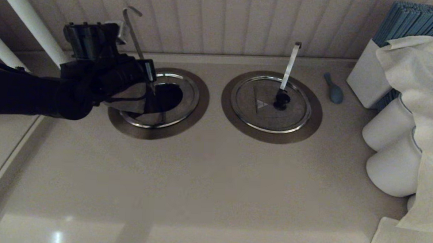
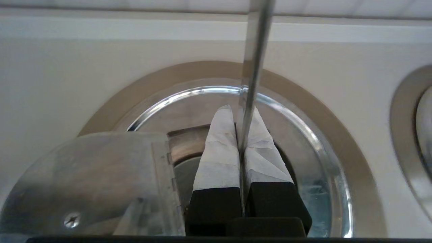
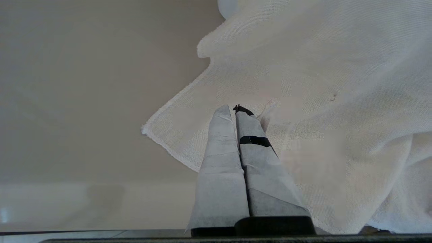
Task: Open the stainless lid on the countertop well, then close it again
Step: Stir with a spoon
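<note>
At the far left of the head view the black left arm reaches across the counter (image 1: 206, 179), and the left gripper (image 2: 240, 113) hangs over the left well (image 1: 197, 109). Its two paper-wrapped fingers (image 2: 219, 148) are pressed together on the thin steel ladle handle (image 1: 132, 30), a narrow rod that rises steeply from the well toward the back wall and ends in a curled hook. The lid (image 2: 101, 182) of this well is a flat, shiny steel disc with a hinge; its flap stands tilted up on the arm's side, leaving a dark opening in the well. A wide dull-brown ring surrounds the well.

To the right, the second lid (image 1: 268, 102) lies flat and closed, black knob at its centre, with a broader flat handle (image 1: 291, 62) slanting toward the wall. Further right lie a small blue spoon-like object (image 1: 334, 90), white rolls (image 1: 390, 151) and a draped white cloth (image 3: 320, 101).

The right gripper (image 3: 236, 109) hovers above that cloth, fingers shut on nothing.
</note>
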You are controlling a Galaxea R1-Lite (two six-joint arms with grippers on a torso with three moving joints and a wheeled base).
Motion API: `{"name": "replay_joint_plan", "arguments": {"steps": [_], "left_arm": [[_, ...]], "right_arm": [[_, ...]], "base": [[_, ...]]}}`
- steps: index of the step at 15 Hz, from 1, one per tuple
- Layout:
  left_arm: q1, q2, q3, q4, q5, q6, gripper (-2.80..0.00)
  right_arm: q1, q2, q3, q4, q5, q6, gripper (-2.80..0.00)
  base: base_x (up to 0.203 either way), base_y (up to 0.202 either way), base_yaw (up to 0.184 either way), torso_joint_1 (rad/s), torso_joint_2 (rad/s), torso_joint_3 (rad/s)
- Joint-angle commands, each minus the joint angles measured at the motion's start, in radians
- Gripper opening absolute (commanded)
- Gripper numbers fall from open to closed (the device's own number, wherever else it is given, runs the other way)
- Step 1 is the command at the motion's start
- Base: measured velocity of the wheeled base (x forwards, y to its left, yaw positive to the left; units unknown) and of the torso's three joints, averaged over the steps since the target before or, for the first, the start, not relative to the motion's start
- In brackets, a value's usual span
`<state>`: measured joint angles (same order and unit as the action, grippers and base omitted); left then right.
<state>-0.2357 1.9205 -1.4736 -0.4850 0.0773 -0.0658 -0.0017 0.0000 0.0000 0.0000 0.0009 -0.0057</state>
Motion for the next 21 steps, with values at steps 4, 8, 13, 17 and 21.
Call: {"name": "replay_joint_plan", "arguments": {"steps": [4,8,13,17,21], "left_arm": [[-0.027,0.021,-0.039,-0.109,0.036,-0.063,-2.80],[-0.049,0.012,-0.038,-0.109,0.029,-0.104,-2.80],[-0.024,-0.045,-0.021,0.001,-0.015,-0.100,-2.80],[0.008,-0.051,0.013,0.017,-0.072,-0.050,-2.80],[0.026,-0.021,-0.006,0.000,-0.006,-0.013,-2.80]], "right_arm": [[0.000,0.000,0.000,0.000,0.001,0.000,-2.80],[0.000,0.000,0.000,0.000,0.001,0.000,-2.80],[0.000,0.000,0.000,0.000,0.001,0.000,-2.80],[0.002,0.000,0.000,0.000,0.001,0.000,-2.80],[0.000,0.000,0.000,0.000,0.001,0.000,-2.80]], "base": [[0.000,0.000,0.000,0.000,0.00,0.000],[0.000,0.000,0.000,0.000,0.00,0.000],[0.000,0.000,0.000,0.000,0.00,0.000],[0.000,0.000,0.000,0.000,0.00,0.000],[0.000,0.000,0.000,0.000,0.00,0.000]]}}
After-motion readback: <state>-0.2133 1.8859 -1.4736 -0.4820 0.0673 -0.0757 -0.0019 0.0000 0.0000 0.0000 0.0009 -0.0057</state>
